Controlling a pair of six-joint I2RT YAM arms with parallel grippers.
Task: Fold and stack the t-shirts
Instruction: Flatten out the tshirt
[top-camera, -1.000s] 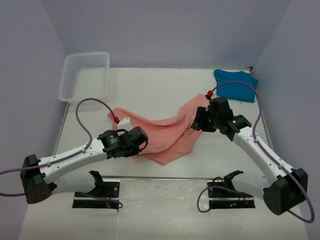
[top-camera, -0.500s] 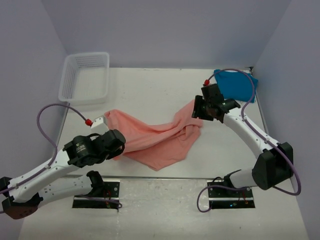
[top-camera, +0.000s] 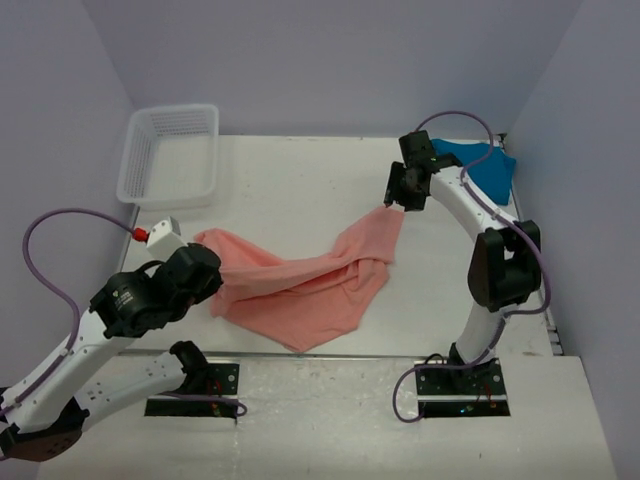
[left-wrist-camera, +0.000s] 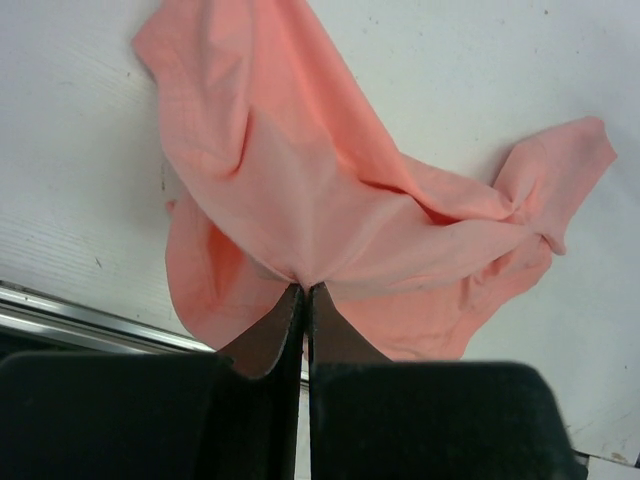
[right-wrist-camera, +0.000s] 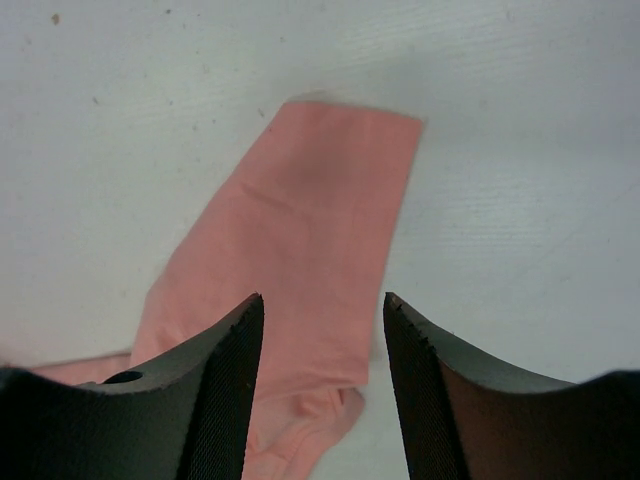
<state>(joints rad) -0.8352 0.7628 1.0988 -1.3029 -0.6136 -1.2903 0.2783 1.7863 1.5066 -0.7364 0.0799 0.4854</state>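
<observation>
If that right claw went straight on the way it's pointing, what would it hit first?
Probably the pink shirt: its flat end lies straight ahead of the open right gripper, on the table. Depth is unclear.

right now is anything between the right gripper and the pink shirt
Nothing visible. The right gripper is open over the far corner of the pink shirt, with only cloth and bare table showing between its fingers.

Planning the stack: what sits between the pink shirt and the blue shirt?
In the top view, only the right gripper and its arm, above bare table.
</observation>
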